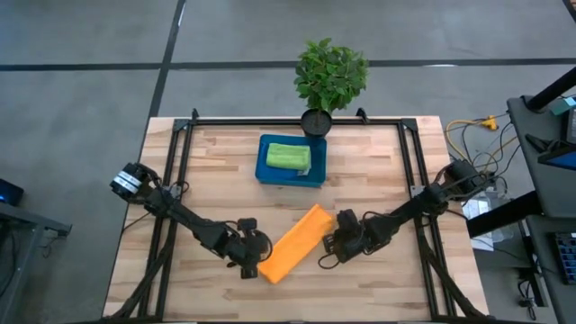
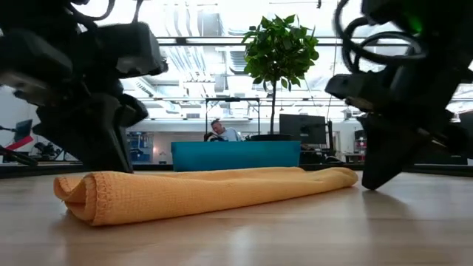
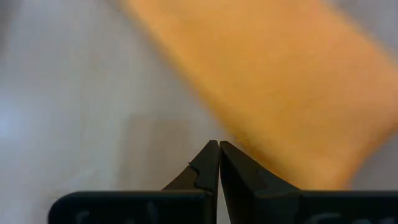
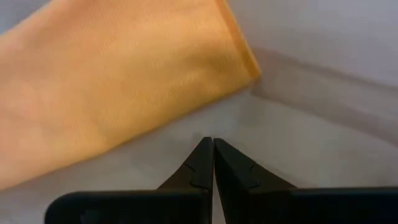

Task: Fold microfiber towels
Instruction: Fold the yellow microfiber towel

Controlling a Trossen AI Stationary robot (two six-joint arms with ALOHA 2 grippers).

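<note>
Orange towel (image 2: 199, 192) lies nearest, already folded into a long strip on the table (image 1: 378, 279), between the left gripper (image 1: 255, 262) and right gripper (image 1: 331, 245), both closed and empty. A lime green towel (image 1: 288, 157) sits folded in the blue tray (image 1: 290, 176); the orange one probably needs another fold.

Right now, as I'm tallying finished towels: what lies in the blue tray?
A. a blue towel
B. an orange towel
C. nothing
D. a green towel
D: a folded green towel lies in the tray, while the orange towel lies on the table between the two shut grippers.
</note>
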